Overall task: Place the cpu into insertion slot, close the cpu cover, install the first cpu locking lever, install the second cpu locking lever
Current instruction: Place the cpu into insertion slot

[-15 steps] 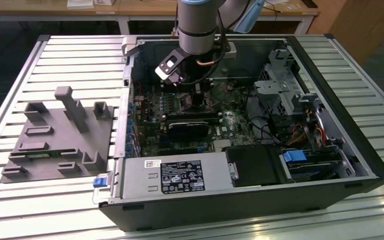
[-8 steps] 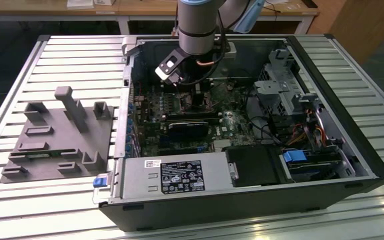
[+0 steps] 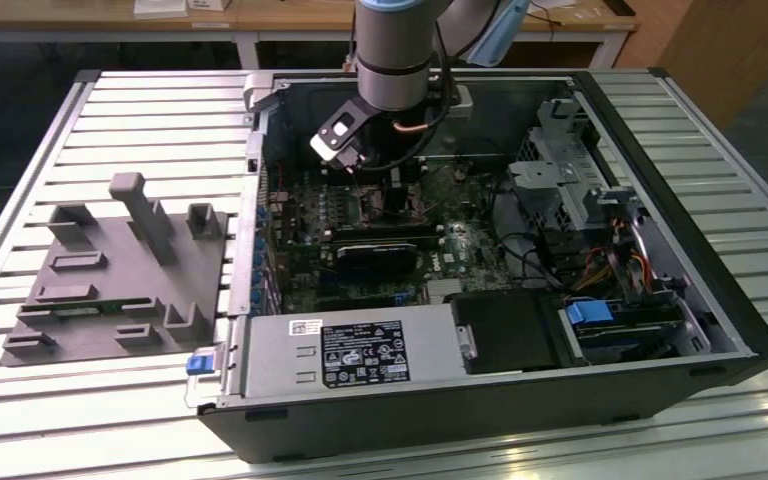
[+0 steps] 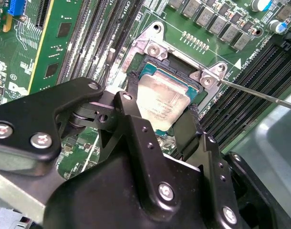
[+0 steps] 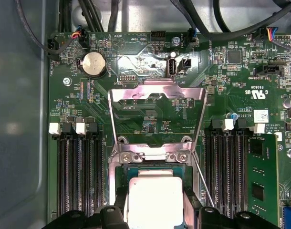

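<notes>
The cpu (image 4: pixel 162 98) (image 5: pixel 155 195), a square chip with a dull silver top, sits at the insertion slot (image 4: pixel 152 47) (image 5: pixel 150 155), level with its silvery rim. My gripper (image 4: pixel 161 114) (image 5: pixel 155 212) is shut on the cpu, with one black finger (image 4: pixel 129 112) on each of two opposite edges. The cpu cover (image 5: pixel 157 93) is swung open and stands away from the slot, showing bare board through its cut-out. A thin wire locking lever (image 4: pixel 260 93) (image 5: pixel 202 183) sticks out beside the slot, unlatched. In the exterior view the gripper (image 3: pixel 391 185) is down inside the computer case.
Long black memory slots (image 5: pixel 78 176) (image 5: pixel 226 171) flank the socket on both sides. A coin battery (image 5: pixel 94 64) and black cables (image 5: pixel 36 38) lie beyond the cover. The open case (image 3: pixel 704 300) holds a power supply (image 3: pixel 344 350). A grey fixture (image 3: pixel 117 270) sits at the exterior view's left.
</notes>
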Controlling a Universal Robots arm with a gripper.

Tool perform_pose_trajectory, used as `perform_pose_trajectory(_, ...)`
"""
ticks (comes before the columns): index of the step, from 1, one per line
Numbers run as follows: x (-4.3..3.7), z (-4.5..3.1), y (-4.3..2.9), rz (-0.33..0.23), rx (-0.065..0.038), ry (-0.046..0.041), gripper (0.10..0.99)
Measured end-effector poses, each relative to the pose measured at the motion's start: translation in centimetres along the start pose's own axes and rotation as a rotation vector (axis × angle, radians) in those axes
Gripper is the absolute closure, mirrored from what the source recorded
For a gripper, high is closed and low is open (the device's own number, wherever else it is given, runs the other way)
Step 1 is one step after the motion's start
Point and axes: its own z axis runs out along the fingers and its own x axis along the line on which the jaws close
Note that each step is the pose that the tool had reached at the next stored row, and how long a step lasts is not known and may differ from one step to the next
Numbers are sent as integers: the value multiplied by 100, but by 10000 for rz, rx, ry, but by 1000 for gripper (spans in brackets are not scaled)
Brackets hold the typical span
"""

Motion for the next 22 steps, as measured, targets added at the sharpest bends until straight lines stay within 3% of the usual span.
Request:
perform_pose_trajectory(3,0,0,0,0,0,0,537)
perform_pose_trajectory(4,0,1,0,-1,0,0,475)
perform_pose_trajectory(10,0,-13,1,0,-1,1,475)
perform_pose_trajectory(16,-1,-123,5,0,0,-1,475)
perform_pose_trajectory(22,-1,-128,5,-1,-1,1,475)
